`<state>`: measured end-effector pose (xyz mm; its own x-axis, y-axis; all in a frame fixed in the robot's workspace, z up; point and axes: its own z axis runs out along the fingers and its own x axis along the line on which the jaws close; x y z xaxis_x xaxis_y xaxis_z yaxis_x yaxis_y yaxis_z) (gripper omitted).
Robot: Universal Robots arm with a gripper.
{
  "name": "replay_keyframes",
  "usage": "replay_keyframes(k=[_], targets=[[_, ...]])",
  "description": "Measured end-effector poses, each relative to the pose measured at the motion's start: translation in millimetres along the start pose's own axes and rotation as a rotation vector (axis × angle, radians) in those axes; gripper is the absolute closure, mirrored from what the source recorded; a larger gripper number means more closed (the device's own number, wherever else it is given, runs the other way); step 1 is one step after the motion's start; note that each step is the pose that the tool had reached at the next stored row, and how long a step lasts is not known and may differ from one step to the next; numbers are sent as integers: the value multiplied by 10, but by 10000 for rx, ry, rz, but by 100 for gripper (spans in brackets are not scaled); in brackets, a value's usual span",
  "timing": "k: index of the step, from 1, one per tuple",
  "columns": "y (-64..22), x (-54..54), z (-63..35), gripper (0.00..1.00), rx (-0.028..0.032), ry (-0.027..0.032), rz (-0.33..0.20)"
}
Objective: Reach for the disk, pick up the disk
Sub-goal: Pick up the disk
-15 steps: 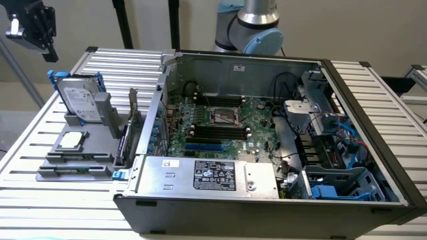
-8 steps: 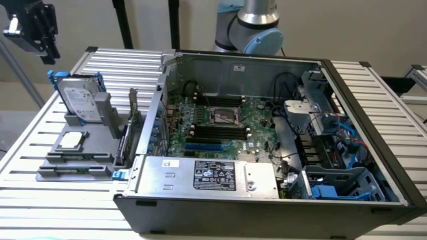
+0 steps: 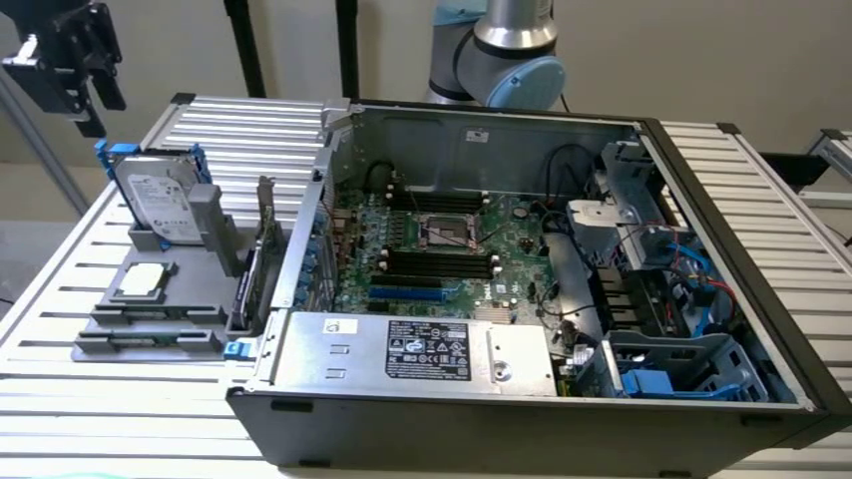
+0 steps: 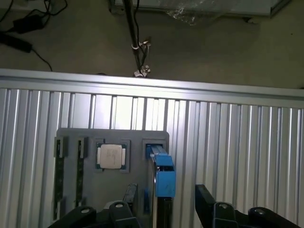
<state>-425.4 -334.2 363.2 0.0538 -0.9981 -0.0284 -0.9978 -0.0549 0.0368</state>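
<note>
Black-fingered, the hand [image 3: 88, 102] hangs in the air at the exterior view's upper left, above the disk [image 3: 158, 205] and apart from it. In the wrist view its two fingers [image 4: 216, 211] stand spread wide, with nothing between the pads; the hand [image 4: 161, 206] grips nothing and touches nothing.

The disk stands upright on its edge in a slot of a grey holder [image 3: 140, 317], which sits on the slatted metal table [image 3: 54, 289]. Its white label faces outward, and its blue carrier bracket [image 3: 114, 150] shows at the top corners. The wrist camera looks down on it edge-on, so the disk [image 4: 164, 178] appears as a thin strip capped with blue, lying in line with the gap between the fingers.

Just beside the disk, a small square silver chip [image 3: 144, 281] lies flat in a recess of the same holder [image 4: 83, 187]. An open computer case [image 3: 533, 419] lies on the table toward the exterior view's right, its green motherboard [image 3: 453, 249] exposed and a silver box with a black-and-white label [image 3: 419, 354] near its front edge.
</note>
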Motion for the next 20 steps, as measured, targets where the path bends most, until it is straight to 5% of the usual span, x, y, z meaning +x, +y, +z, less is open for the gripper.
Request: replay_keyframes(k=[20], targets=[[-22,21,363,40,26,-137,498]])
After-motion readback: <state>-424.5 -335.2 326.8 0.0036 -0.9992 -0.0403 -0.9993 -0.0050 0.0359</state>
